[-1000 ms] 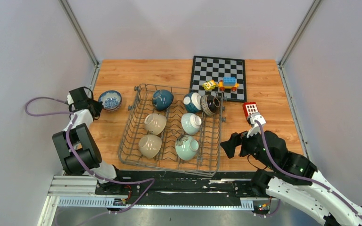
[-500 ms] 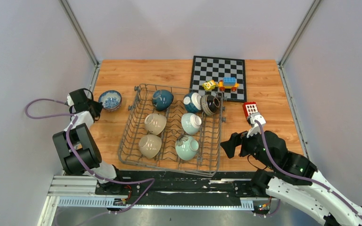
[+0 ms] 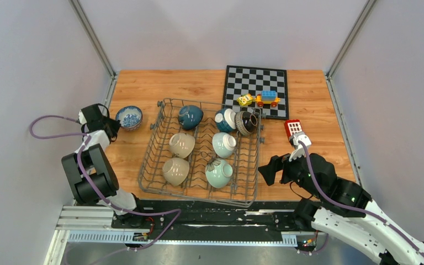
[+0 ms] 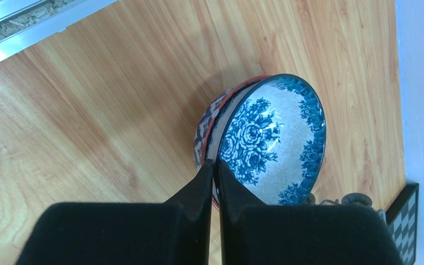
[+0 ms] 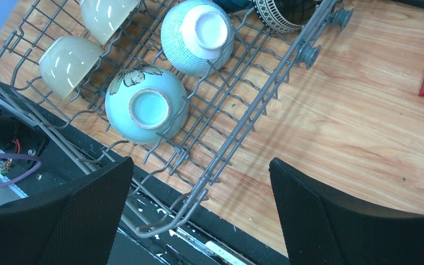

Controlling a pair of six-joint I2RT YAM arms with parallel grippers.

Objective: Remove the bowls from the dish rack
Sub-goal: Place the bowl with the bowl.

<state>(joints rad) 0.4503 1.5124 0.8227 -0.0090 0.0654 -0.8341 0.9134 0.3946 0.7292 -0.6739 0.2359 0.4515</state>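
Left of the dish rack [image 3: 145,160], the left tool [image 4: 214,165] clamps the rim of the blue-and-white bowl [image 4: 265,138]; the right tool [image 5: 200,165] hangs wide apart by the rack's near right corner

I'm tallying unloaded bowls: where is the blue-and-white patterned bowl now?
In the top view, the blue-and-white bowl is outside the dish rack, just left of its far-left corner, its rim pinched in the shut left gripper.

Robot lab test cell.
Plain grey walls [image 3: 27,66], aluminium posts [image 3: 92,37] and a mounting rail [image 3: 88,223] frame the wooden surface [image 3: 143,85].
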